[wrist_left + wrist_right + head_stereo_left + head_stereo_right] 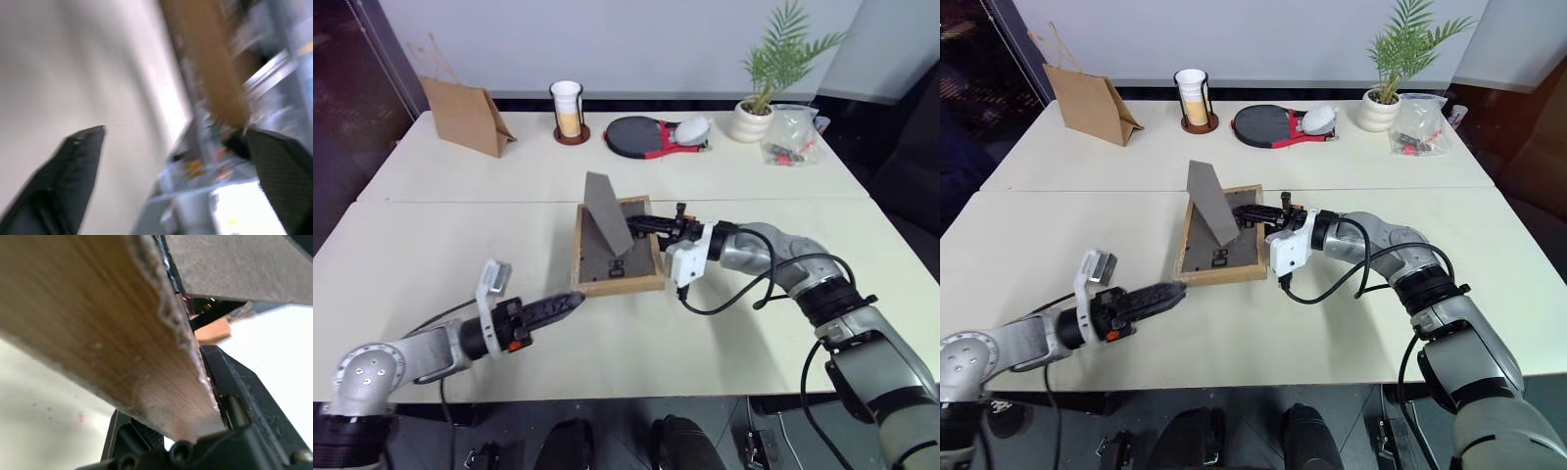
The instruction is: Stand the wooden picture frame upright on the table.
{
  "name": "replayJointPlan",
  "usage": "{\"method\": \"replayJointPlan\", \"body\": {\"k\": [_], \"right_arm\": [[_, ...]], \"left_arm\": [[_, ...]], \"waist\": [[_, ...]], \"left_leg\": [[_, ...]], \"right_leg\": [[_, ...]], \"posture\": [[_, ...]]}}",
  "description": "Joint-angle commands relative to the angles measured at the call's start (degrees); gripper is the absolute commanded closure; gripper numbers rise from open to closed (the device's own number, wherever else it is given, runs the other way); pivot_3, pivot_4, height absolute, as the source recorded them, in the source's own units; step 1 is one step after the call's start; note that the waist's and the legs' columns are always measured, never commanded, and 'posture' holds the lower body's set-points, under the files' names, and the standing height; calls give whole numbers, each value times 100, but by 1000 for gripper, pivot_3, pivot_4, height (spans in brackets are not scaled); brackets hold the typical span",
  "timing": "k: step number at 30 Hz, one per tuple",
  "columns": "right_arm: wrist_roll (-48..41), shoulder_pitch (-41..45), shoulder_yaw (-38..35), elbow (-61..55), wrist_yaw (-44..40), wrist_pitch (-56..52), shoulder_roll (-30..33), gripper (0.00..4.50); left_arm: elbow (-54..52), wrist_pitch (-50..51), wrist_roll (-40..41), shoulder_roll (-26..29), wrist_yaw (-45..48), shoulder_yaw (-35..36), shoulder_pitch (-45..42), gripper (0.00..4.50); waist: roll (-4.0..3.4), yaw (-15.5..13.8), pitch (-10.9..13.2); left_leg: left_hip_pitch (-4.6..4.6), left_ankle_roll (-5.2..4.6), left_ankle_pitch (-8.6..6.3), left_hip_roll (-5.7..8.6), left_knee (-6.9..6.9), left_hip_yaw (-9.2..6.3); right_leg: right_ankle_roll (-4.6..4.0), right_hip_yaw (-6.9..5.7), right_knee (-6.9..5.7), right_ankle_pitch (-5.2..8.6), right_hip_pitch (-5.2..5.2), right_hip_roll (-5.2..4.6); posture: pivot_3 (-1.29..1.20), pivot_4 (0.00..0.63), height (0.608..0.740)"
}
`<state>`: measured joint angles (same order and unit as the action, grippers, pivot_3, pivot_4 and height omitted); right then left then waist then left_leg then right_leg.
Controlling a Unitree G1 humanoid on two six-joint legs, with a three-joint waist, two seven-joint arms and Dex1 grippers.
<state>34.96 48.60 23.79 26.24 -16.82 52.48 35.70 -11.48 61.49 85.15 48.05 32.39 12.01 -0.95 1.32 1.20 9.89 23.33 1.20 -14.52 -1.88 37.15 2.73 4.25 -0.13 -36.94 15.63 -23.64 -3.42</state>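
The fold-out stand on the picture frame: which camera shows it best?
The left eye view: the fold-out stand rises from the back of the wooden picture frame, whole and unblocked. The right eye view shows the same. The right wrist view catches one grey corner; the left wrist view is too blurred to tell.

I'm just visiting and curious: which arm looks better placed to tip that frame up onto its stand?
Probably the right. Its gripper is clamped on the frame edge beside the raised stand, while the left gripper is open off the near corner.

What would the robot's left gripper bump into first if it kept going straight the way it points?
Probably the wooden picture frame. The left gripper, open, points at the frame's near corner, just short of it. How high it hangs above the table is hard to judge.
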Motion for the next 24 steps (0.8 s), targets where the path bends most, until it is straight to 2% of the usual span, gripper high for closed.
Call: {"method": "replayJointPlan", "body": {"k": [1,3,5,7,9,11,14,18,24], "right_arm": [[-1804,20,-153,-320,-1262,-607,-7,3171],[-3111,-67,-164,-722,-2408,-1583,-83,3171],[-4466,-148,-204,-1311,-3637,-3264,-102,3171],[-5620,-162,-317,-1730,-4557,-4913,-100,3171],[-6566,58,-401,-1581,-5483,-6612,-93,3171],[-6690,358,-404,-884,-6067,-7311,-269,3171],[-6429,735,-437,166,-6369,-7536,-659,3171],[-5912,1072,-450,1501,-6545,-7201,-1185,3171],[-5221,1192,-464,2464,-6734,-6710,-1527,3171]], "left_arm": [[-46,-1110,-1692,720,1397,255,177,28],[226,-1738,-2518,1118,1928,278,86,28],[516,-2140,-3032,1310,2226,228,-203,28],[707,-2258,-3289,1313,2362,175,-535,28],[791,-2306,-3442,1209,2385,136,-885,28],[721,-2233,-3527,1080,2293,103,-1169,28],[518,-2070,-3588,932,2204,87,-1338,28],[178,-1846,-3582,748,2037,125,-1384,28],[-118,-1623,-3595,611,1844,221,-1357,28]], "waist": [[0,-8,2],[-1,-17,4],[-6,-43,7],[-5,-56,7],[-5,-57,7],[-4,-48,7],[-5,-3,8],[-6,8,8],[-5,-11,7]], "left_leg": [[-1,0,0,-1,-1,0],[-2,2,1,-3,-3,-2],[-3,2,1,-5,-2,-4],[-3,0,0,-4,0,-9],[-1,-7,-4,-3,0,-8],[2,-10,-6,-3,2,-10],[4,-10,-6,-4,-1,-8],[18,-9,-6,-8,-15,-1],[69,-8,-5,-5,1,8]], "right_leg": [[-1,0,-2,1,-1,-1],[-3,-3,-6,2,-1,2],[-4,-4,-7,2,0,-8],[-4,-8,-8,2,4,-17],[-3,-7,-4,1,5,-23],[-2,-6,-3,0,4,-27],[-2,-5,-6,0,-5,-27],[14,-2,-20,-9,-37,-20],[20,-6,-28,-12,-83,-17]], "posture": [[0,150,740],[0,150,740],[0,150,740],[0,150,740],[0,150,740],[0,150,740],[0,150,740],[0,150,740],[0,150,740]]}}
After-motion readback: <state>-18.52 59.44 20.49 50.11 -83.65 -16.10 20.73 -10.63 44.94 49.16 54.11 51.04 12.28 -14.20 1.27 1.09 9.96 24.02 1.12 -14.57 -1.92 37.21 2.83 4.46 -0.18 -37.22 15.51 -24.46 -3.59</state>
